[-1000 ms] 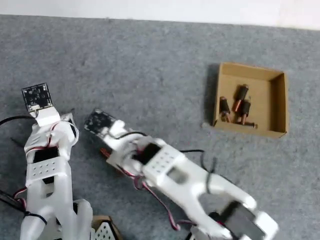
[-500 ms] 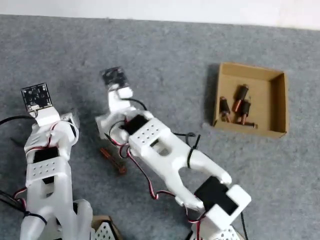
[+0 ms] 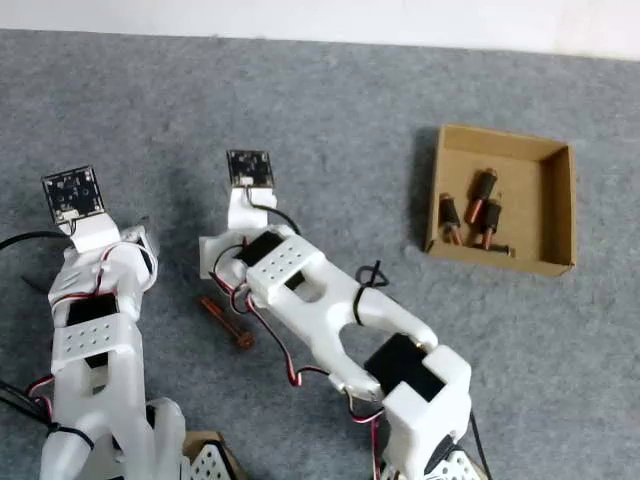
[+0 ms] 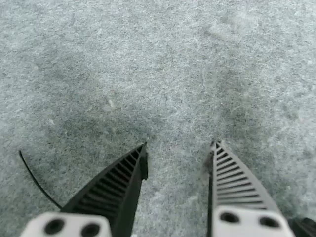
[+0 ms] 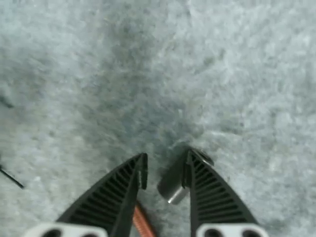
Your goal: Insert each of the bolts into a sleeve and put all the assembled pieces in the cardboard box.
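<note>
Hard to make out: from above, the right arm (image 3: 310, 300) covers the spot under its own wrist, and the left arm (image 3: 95, 340) does the same on its side.
Cut off: in the right wrist view the bolt (image 5: 142, 221) is just a short copper end running out of frame near the finger bases.
Right arm: comes up from the near edge and slants far-left across the middle of the table, wrist tipped down.
Right gripper (image 5: 166, 155): fingers parted, with a small grey sleeve (image 5: 172, 186) on the felt beneath the right-hand one. The finger is still above it, so it is not clamped.
Left arm: runs along the left side, pointing to the far edge, wrist tipped down.
Left gripper (image 4: 180, 144): released, fingers wide apart over bare grey felt (image 3: 330, 110).
Bolt, from above: lies slanted on the felt between the two arms, just near-left of the right arm's wrist.
Cardboard box (image 3: 570, 205): far right, well apart from both arms, with several assembled pieces (image 3: 482, 190) lying inside.
</note>
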### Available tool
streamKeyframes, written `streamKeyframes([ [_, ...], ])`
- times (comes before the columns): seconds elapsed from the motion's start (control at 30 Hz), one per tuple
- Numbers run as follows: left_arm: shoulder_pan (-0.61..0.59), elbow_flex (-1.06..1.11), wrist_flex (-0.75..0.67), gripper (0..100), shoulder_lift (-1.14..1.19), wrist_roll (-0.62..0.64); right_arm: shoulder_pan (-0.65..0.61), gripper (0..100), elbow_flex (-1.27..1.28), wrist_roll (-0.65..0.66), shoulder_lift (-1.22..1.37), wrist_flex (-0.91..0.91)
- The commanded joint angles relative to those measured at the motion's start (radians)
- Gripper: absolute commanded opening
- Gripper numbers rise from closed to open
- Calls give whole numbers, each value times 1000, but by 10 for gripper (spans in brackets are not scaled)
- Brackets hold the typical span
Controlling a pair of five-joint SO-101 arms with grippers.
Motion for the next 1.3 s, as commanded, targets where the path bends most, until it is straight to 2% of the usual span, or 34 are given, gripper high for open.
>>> streamKeyframes([
  [0.0, -15, -13, -15, 196, -2, 11, 5, 116, -44, -11, -7, 47],
  [0.57, -10, -13, -17, 196, 1, 8, -1, 114, -45, -11, -8, 154],
  [1.27, -8, -13, -17, 196, 2, 8, -1, 113, -35, -11, 1, 157],
])
